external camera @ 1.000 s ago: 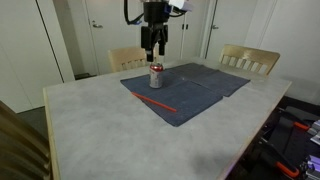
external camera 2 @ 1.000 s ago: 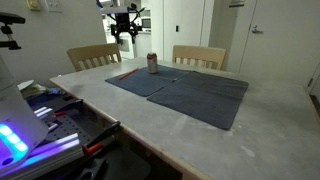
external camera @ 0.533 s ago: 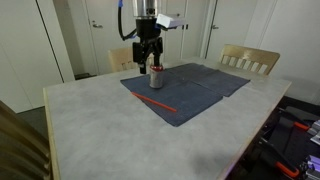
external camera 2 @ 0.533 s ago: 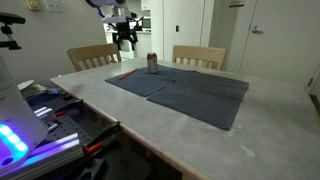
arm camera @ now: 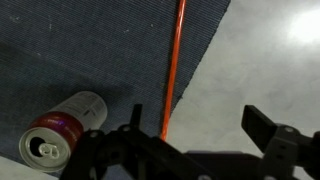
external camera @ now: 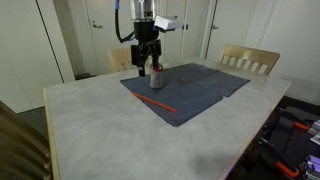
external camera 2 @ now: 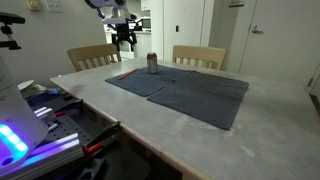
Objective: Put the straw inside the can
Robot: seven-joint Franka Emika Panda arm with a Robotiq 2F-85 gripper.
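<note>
The silver can (external camera: 156,76) with red markings stands upright on a dark blue cloth (external camera: 190,88). It shows in both exterior views and from above in the wrist view (arm camera: 58,133). The thin red-orange straw (external camera: 155,102) lies flat on the cloth near its edge, and in the wrist view the straw (arm camera: 175,60) runs away from the camera. My gripper (external camera: 146,62) hangs open in the air beside and above the can, nothing between its fingers. In the wrist view the gripper (arm camera: 200,135) sits over the cloth's edge, with the straw's near end by one finger.
The cloth (external camera 2: 185,90) covers part of a pale grey table (external camera: 100,130). Two wooden chairs (external camera: 250,60) (external camera: 124,58) stand at the table's far side. Lab equipment (external camera 2: 30,125) sits beside the table (external camera 2: 240,145) in an exterior view.
The gripper has come down and shifted sideways to hang close beside the can, staying open. The can and straw have not moved.
</note>
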